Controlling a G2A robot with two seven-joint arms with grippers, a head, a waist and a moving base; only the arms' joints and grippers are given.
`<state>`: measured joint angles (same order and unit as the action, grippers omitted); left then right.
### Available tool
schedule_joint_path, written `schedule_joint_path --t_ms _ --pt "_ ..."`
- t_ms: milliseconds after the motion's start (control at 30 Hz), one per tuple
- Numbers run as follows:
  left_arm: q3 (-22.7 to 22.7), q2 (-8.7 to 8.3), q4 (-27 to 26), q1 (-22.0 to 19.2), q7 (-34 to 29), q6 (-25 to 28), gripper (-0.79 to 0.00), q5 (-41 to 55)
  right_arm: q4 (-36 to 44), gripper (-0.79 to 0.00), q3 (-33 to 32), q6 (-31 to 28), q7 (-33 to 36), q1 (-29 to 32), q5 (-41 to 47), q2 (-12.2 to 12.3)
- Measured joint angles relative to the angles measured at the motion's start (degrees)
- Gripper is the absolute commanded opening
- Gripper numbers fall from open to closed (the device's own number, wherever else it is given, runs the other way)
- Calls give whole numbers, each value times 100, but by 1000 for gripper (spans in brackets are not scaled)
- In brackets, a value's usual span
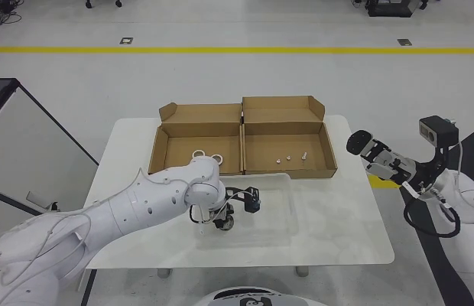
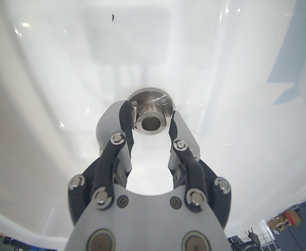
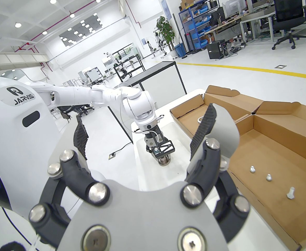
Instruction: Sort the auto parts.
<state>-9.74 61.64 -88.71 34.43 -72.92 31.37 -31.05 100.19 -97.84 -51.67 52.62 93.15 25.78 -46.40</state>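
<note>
A metal flanged bushing (image 2: 151, 116) stands on its flange in the white tray (image 1: 283, 203). My left gripper (image 2: 149, 121) points down over it and is part open around the bushing, with its pads (image 2: 125, 122) on both sides. From above, this gripper (image 1: 224, 222) is in the tray's left half. In the right wrist view the bushing (image 3: 164, 161) sits under the left gripper (image 3: 161, 154) at the tray floor. My right gripper (image 3: 145, 117) is open and holds nothing. It hangs beyond the table's right edge (image 1: 358, 143).
Two open cardboard boxes stand behind the tray. The left box (image 1: 176, 149) holds white rings (image 1: 209, 157). The right box (image 1: 267, 145) holds three bolts (image 1: 292, 158). A dark-framed panel (image 1: 23, 153) stands left of the table.
</note>
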Motion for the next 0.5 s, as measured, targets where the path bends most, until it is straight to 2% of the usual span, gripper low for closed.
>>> schedule_joint_path --t_ms 200,300,367,400,500 --pt "0 8 52 15 48 48 -446 -62 0 0 0 0 0 0 0 0" --pt "-1 24 78 49 67 66 -545 -110 0 0 0 0 0 0 0 0" --pt "-1 38 106 70 59 58 -754 -149 0 0 0 0 0 0 0 0" --pt "-1 44 118 77 51 50 -785 -170 0 0 0 0 0 0 0 0" --pt "0 64 150 82 37 37 -785 -222 0 0 0 0 0 0 0 0"
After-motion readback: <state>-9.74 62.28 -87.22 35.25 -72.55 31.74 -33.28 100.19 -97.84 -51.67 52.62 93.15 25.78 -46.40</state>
